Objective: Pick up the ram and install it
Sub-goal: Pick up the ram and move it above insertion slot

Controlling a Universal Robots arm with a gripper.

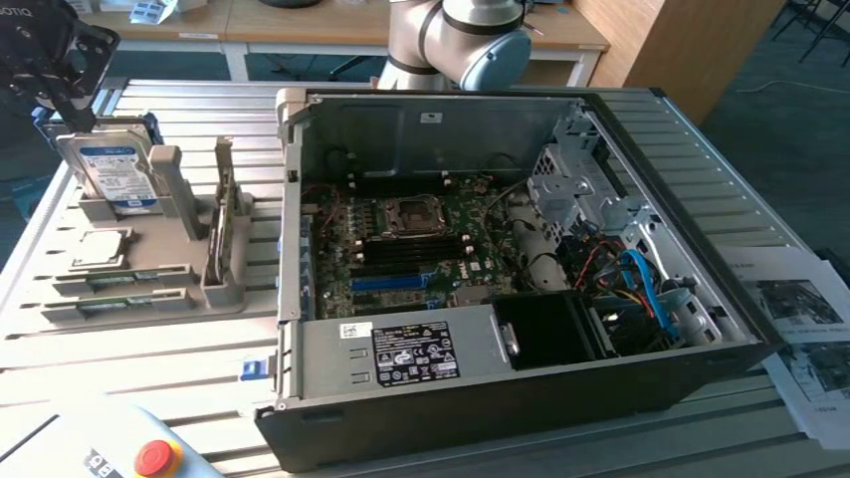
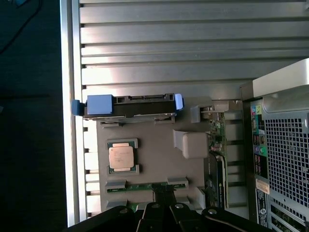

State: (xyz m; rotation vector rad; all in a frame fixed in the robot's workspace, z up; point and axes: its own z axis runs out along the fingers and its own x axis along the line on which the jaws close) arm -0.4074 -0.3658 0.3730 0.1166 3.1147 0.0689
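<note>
The ram (image 2: 137,186) lies in the holder (image 2: 149,150), exterior view's left of the case (image 1: 531,403).

I count one open computer case (image 1: 531,398) in the middle of the exterior view, and one robot arm (image 1: 465,40) behind it at twelve o'clock. One grey holder (image 1: 179,249) sits at nine o'clock. It carries one hard drive (image 1: 113,169) on edge, one silver processor (image 1: 100,247), two ram sticks (image 1: 126,278) lying side by side, and one circuit card (image 1: 229,199) standing upright. There is one red stop button (image 1: 157,458) at seven o'clock. The printed sheets (image 1: 797,299) at four o'clock overlap, so I cannot tell how many there are.
</note>
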